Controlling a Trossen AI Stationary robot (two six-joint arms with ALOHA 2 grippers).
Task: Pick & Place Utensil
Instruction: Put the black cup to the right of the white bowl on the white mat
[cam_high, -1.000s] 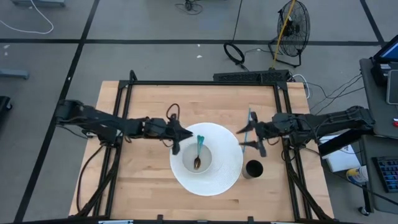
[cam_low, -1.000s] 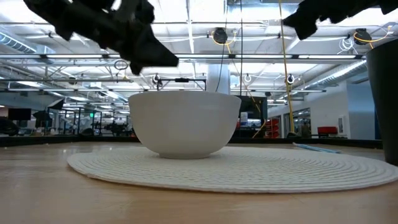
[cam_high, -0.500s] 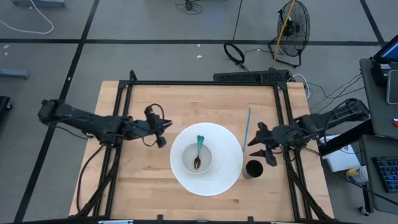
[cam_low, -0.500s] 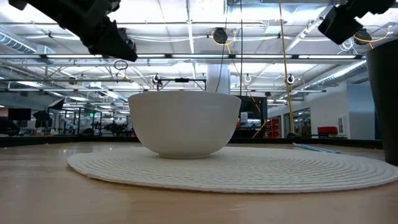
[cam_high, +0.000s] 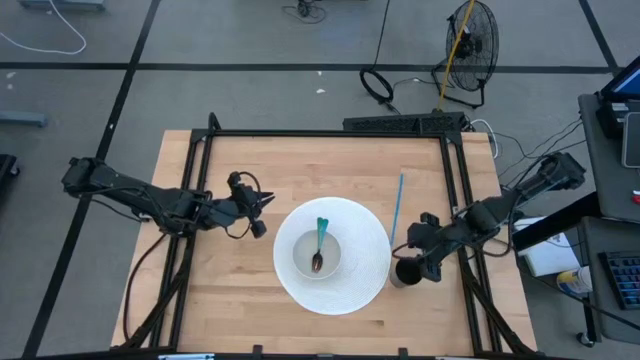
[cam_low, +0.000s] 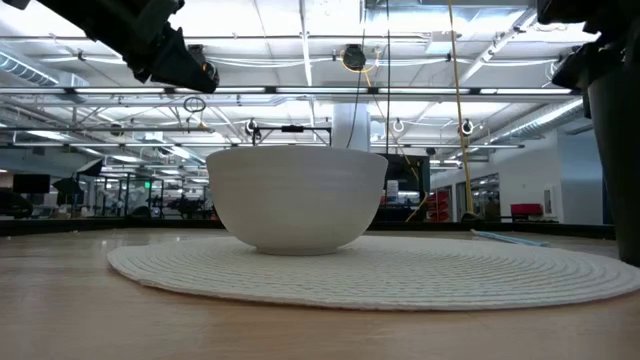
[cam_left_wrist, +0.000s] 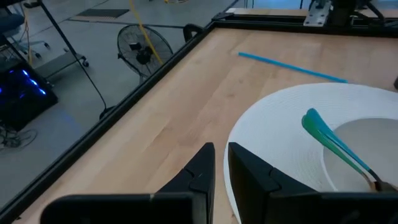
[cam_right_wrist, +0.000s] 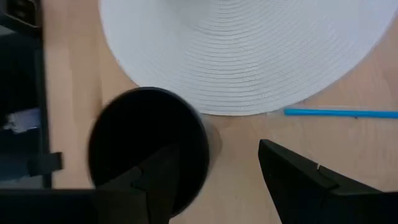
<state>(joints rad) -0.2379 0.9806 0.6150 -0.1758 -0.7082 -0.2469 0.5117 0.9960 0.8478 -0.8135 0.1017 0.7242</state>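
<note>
Two grippers empty: left gripper (cam_high: 262, 212) fingers nearly together, right gripper (cam_high: 428, 250) apart above cup (cam_high: 407, 272). Risk: descending fingers tip cup.

A spoon (cam_high: 318, 243) with a teal handle and a dark brown bowl lies inside a white bowl (cam_high: 300, 258). Its handle leans up against the far rim, and its dark end rests at the bottom. The white bowl stands upright at the middle of a round white woven mat (cam_high: 358, 275) on the wooden surface (cam_high: 230, 280). A thin blue straw (cam_high: 397, 201) lies flat on the wood just beside the mat's right edge, pointing away from the front. A black cup (cam_high: 406, 272) stands upright at the mat's right front edge, touching or nearly touching it.
</note>
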